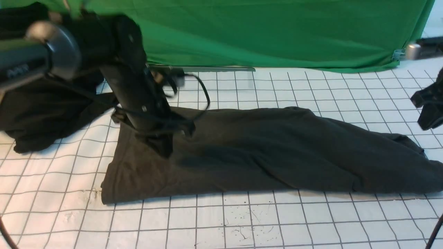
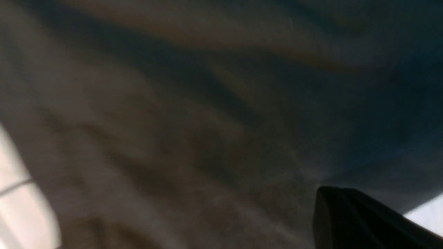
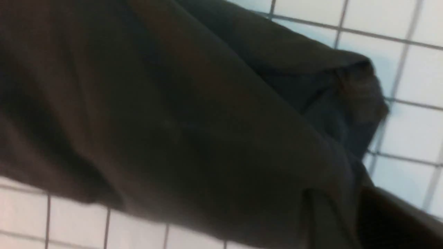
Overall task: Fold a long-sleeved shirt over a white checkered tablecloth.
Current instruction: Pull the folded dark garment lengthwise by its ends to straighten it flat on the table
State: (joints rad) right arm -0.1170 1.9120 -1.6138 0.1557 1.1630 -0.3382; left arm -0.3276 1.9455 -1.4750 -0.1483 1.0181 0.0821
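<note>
- front view: long-sleeved shirt (image 1: 277, 152), a long dark band, lies across the centre and right of the white checkered tablecloth (image 1: 242, 221); left tool (image 1: 157, 143) pressed together, tip in the air above the shirt's left part; right tool (image 1: 427, 110) at right edge, blurred, state cannot tell; black heap (image 1: 41, 117) at left.
- left wrist view: blurred shirt cloth (image 2: 173, 138) fills the frame; one dark finger (image 2: 353, 221) lower right.
- right wrist view: shirt (image 3: 173, 121) covers left and centre; tablecloth (image 3: 408, 69) upper right.
</note>
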